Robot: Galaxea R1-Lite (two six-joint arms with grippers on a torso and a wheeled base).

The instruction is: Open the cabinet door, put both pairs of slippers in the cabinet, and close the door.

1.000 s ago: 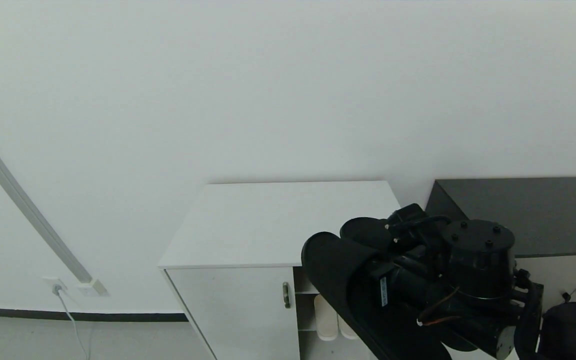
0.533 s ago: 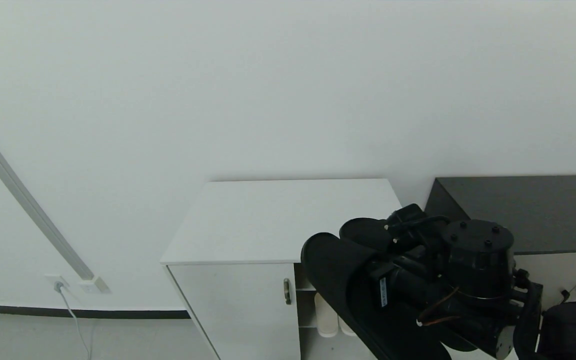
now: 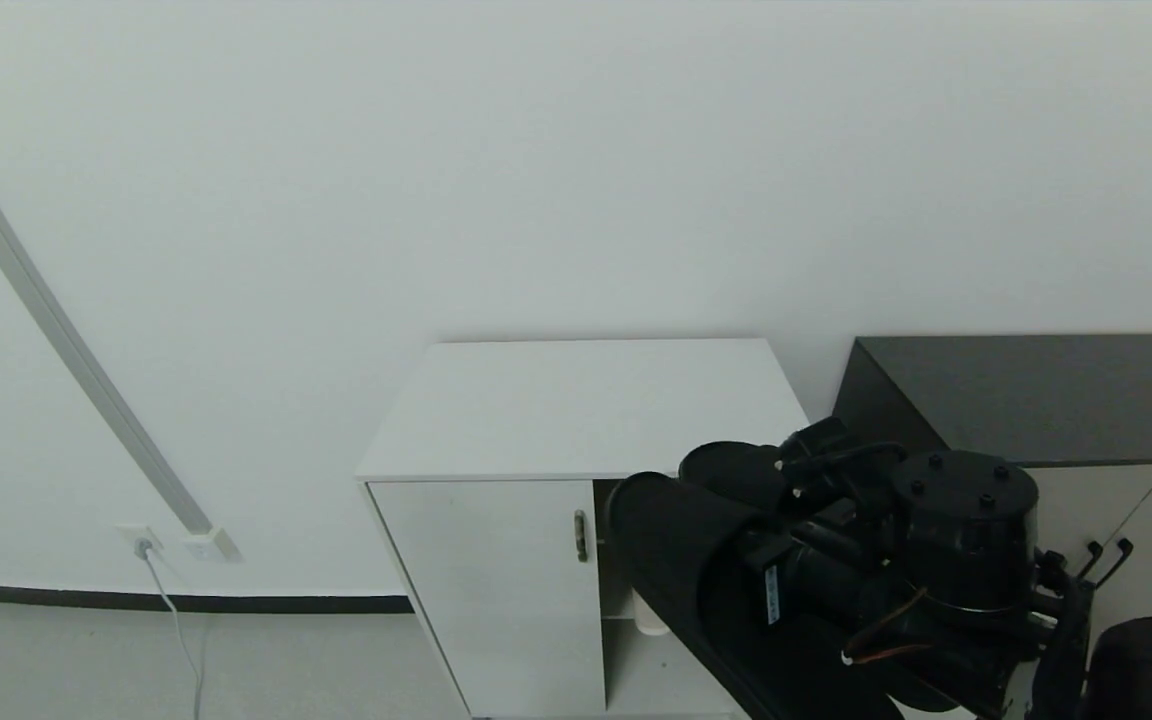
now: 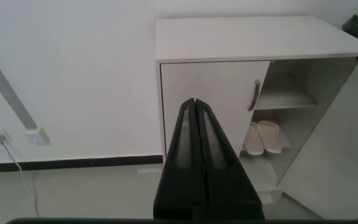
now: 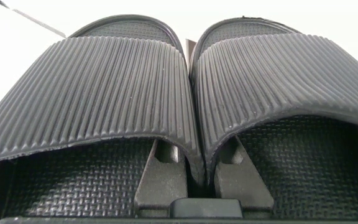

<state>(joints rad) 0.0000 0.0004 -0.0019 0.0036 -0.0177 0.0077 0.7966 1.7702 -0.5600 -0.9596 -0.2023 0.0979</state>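
My right gripper [image 5: 197,152] is shut on a pair of black ribbed slippers [image 5: 185,81], pinching their inner edges together. In the head view these black slippers [image 3: 671,545] hang in front of the white cabinet [image 3: 576,410], level with its open right half. The cabinet's left door [image 3: 486,590] is closed, and the right door [image 4: 334,143] stands swung open. A white pair of slippers [image 4: 263,137] lies on a lower shelf inside; a bit of that white pair [image 3: 648,618] peeks out behind the black ones. My left gripper [image 4: 194,106] is shut and empty, held back from the cabinet [image 4: 241,37].
A dark grey low cabinet [image 3: 1036,400] adjoins the white one on the right. Left of it are a wall socket with a cable [image 3: 143,548] and a slanted grey conduit [image 3: 56,320]. Bare floor lies before the closed door.
The head camera has shifted, so the cabinet now sits higher and further right in the picture. The black slippers cover more of the white pair. The right gripper's hold is unchanged.
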